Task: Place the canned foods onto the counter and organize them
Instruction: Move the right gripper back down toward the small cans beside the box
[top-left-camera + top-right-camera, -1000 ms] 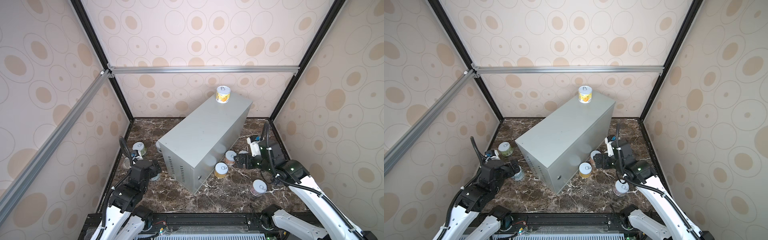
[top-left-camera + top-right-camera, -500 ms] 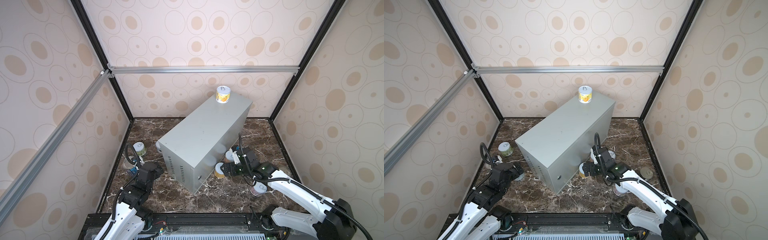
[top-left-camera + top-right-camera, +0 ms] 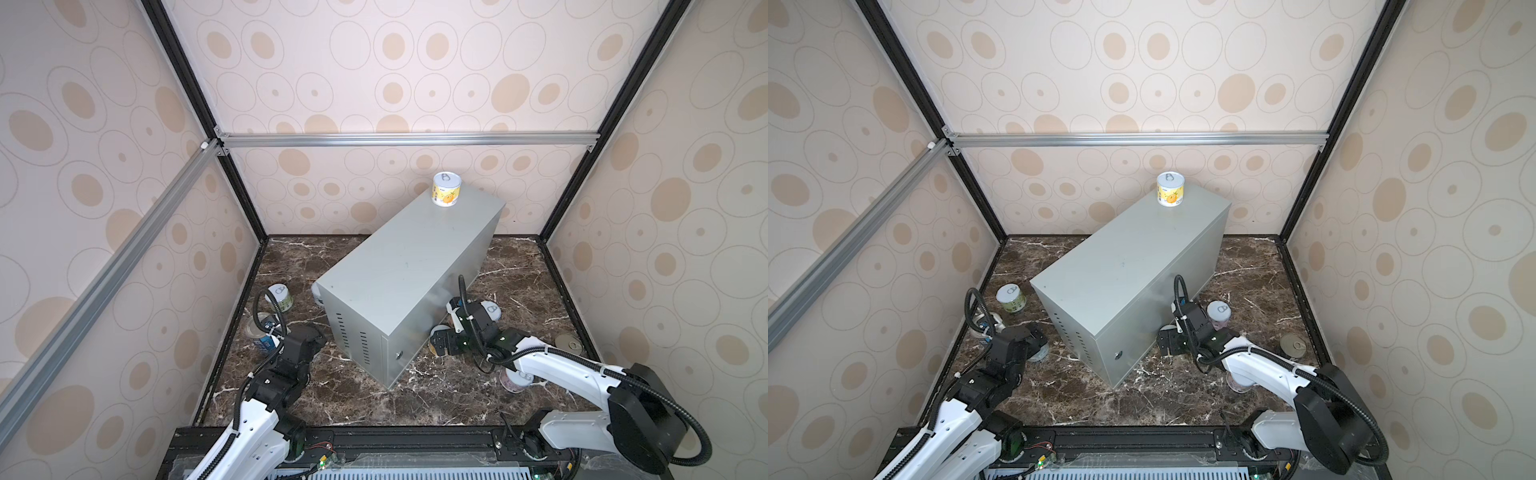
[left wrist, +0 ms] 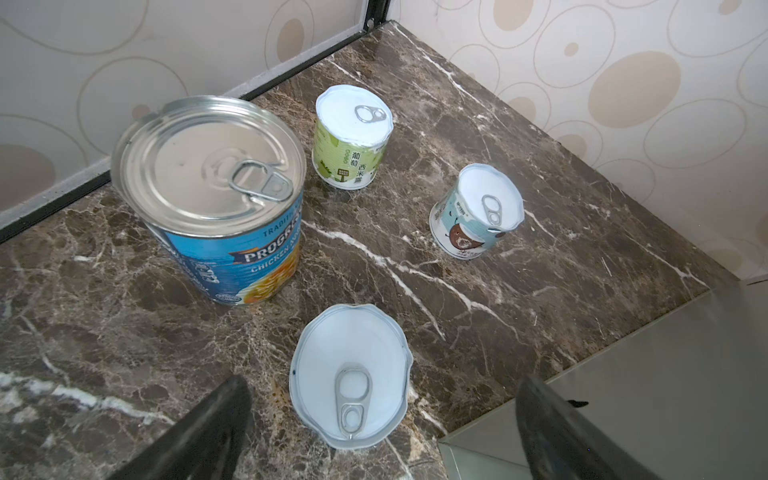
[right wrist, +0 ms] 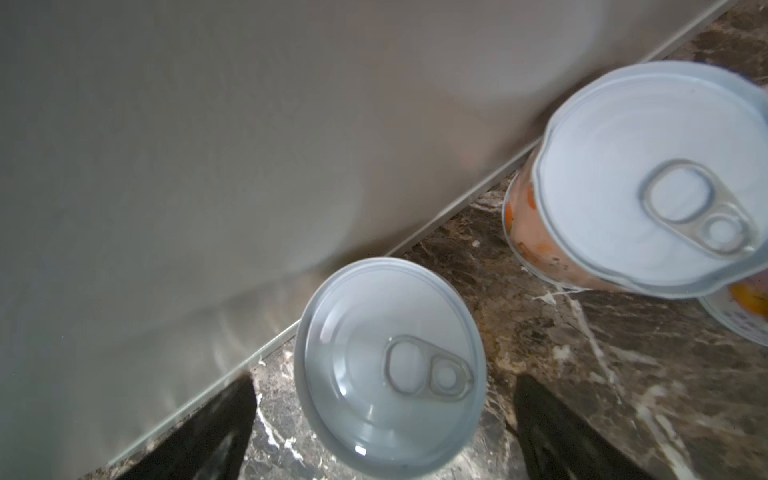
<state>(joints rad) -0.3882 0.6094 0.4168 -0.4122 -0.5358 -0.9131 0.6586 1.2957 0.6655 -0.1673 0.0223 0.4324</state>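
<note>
The counter point(image 3: 407, 282) point(image 3: 1121, 282) is a tall grey metal box, and a yellow can point(image 3: 447, 189) point(image 3: 1170, 190) stands on its far end. My left gripper point(image 4: 382, 432) point(image 3: 1034, 338) is open, its fingers above a short white-lidded can point(image 4: 351, 380) on the marble. Beyond it stand a blue Progresso can point(image 4: 216, 187), a green can point(image 4: 353, 137) and a pale blue can point(image 4: 476, 212). My right gripper point(image 5: 382, 432) point(image 3: 440, 345) is open around a short can point(image 5: 390, 361) beside the counter's wall. A pink-orange can point(image 5: 648, 174) stands just past it.
A pink can point(image 3: 515, 380) sits partly under my right forearm. A dark can with a metal lid point(image 3: 568, 343) stands near the right wall. The counter's vented end point(image 3: 353, 336) faces the front, between the two arms. Patterned walls close in the marble floor point(image 3: 436, 395).
My right arm has dropped and swung left to the can at the counter's side. My left arm has sunk lower over the cans on the left. Both grippers have stayed open.
</note>
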